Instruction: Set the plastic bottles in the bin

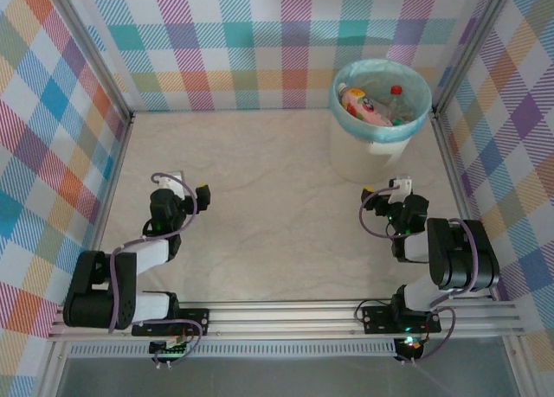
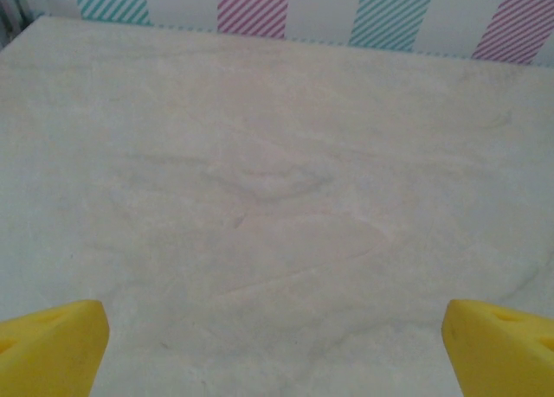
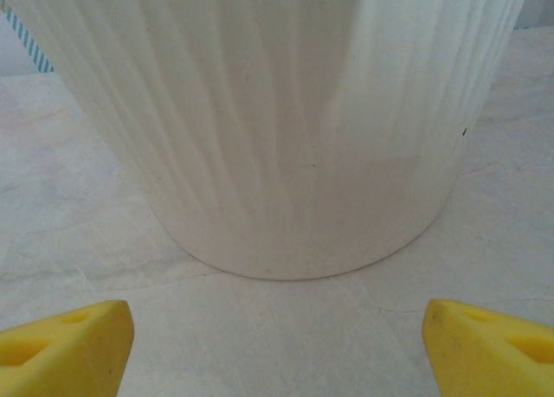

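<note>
Left gripper (image 2: 277, 358): yellow fingers (image 2: 52, 349) spread wide, nothing between them, bare table (image 2: 277, 172) ahead up to the striped wall (image 2: 251, 8); right gripper (image 3: 277, 349): fingers likewise spread and empty, aimed square at the white side of the bin (image 3: 294, 137), near its foot but apart from it; bottles (image 1: 370, 105) are seen inside the bin, lying on the mint liner (image 1: 421, 112), one pinkish and one clear with a red cap, others hidden beneath or too small to tell; none is noted on the table in the overhead view; task therefore judged done or all but done, and the step in hand judged to be a final check and parking of both arms. For this to be done well: jaws to be kept apart so that nothing is caught; right gripper to be drawn straight back from the bin rather than swung sideways, since the bin looks light and a nudge at its base could slide or tip it; table corners and the strip behind the bin to be looked over before the run is closed, as that ground is partly hidden. Pose: left arm folded, elbow back by its base, forearm reaching forward, wrist low and level over the table toward the far wall; right arm folded alike, elbow raised above its base, wrist low, pointed at the bin; the two arms well apart.
</note>
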